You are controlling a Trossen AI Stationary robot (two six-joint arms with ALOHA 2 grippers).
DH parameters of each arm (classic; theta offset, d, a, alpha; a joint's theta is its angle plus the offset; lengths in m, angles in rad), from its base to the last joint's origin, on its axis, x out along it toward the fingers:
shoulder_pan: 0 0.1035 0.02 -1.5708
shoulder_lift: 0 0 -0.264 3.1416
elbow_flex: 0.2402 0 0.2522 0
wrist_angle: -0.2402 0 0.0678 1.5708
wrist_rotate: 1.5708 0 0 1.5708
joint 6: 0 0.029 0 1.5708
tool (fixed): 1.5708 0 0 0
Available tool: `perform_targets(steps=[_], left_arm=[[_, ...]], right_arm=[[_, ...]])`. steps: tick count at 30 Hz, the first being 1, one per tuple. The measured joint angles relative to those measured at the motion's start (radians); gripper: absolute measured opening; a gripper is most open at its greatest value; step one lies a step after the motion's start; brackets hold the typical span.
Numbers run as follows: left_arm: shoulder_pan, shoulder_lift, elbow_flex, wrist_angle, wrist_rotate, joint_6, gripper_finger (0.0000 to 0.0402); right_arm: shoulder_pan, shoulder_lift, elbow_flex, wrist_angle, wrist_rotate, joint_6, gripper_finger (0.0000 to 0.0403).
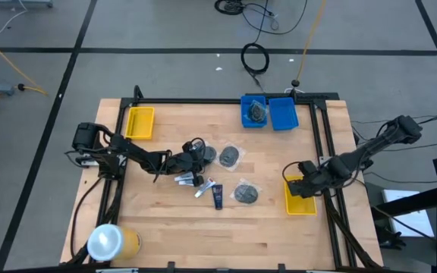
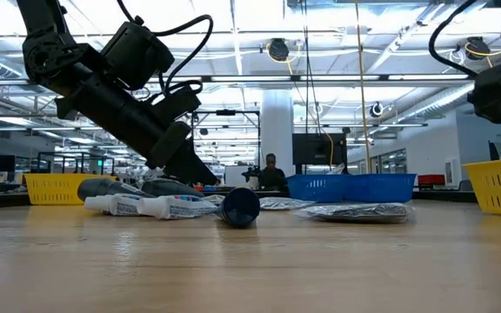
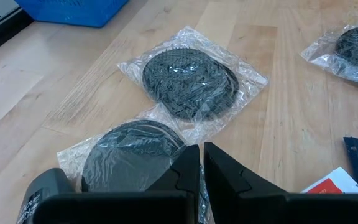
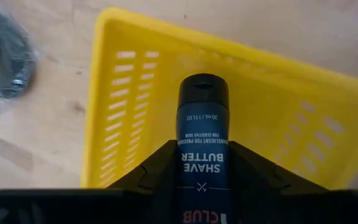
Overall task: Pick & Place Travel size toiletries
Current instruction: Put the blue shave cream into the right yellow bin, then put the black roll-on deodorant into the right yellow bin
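My right gripper [image 4: 202, 168] hangs over the yellow bin [image 4: 123, 93] at the table's right edge, opening around a dark mini bottle [image 4: 202, 130] marked "Shave Butter". My left gripper [image 3: 201, 163] is shut at mid-table, its tips at the edge of a bagged grey disc [image 3: 129, 155]. Two more bagged discs [image 1: 230, 155] [image 1: 246, 193] lie flat on the wood. Another dark bottle [image 1: 218, 196] and white tubes [image 1: 188, 180] lie on their sides close by. My right gripper has the bottle's body [image 4: 185, 163] between its two fingers, one on each side. The bottle lies along the fingers, its cap end [image 4: 202, 87] sticking out past them. The fingers slant steeply down, and the bottle hangs clear above the yellow bin. My left gripper's shut tips [image 3: 188, 163] overlap the clear bag's edge [image 3: 166, 134]; whether they touch or pinch it, I cannot tell.
Two blue bins [image 1: 255, 111] [image 1: 283, 114] stand at the far edge, one holding a bagged disc. A second yellow bin [image 1: 139, 121] sits far left. A big yellow roll [image 1: 112, 243] lies at the near left corner. Bare wood stretches along the near side.
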Motion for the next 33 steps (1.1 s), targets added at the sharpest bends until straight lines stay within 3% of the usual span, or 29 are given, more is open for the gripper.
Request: perform_targets(steps=[13,19,24,28,33], left_arm=[[0.0,0.0,0.0,0.0,0.0,-0.004,0.0026],[0.0,0.0,0.0,0.001,0.0,-0.004,0.0026],[0.0,0.0,0.0,0.002,0.0,-0.004,0.0026],[0.0,0.0,0.0,0.009,0.0,-0.005,0.0026],[0.0,0.0,0.0,0.014,0.0,-0.005,0.0026]], right_arm=[[0.0,-0.05,-0.002,0.057,-0.024,-0.053,0.0238],[0.0,-0.118,-0.002,0.118,-0.023,-0.011,0.0245],[-0.001,-0.137,-0.002,0.289,-0.001,-0.057,0.0237],[-0.025,-0.127,-0.002,0.527,0.095,-0.274,0.0232],[-0.074,-0.078,-0.009,0.853,0.302,-0.904,0.0231]])
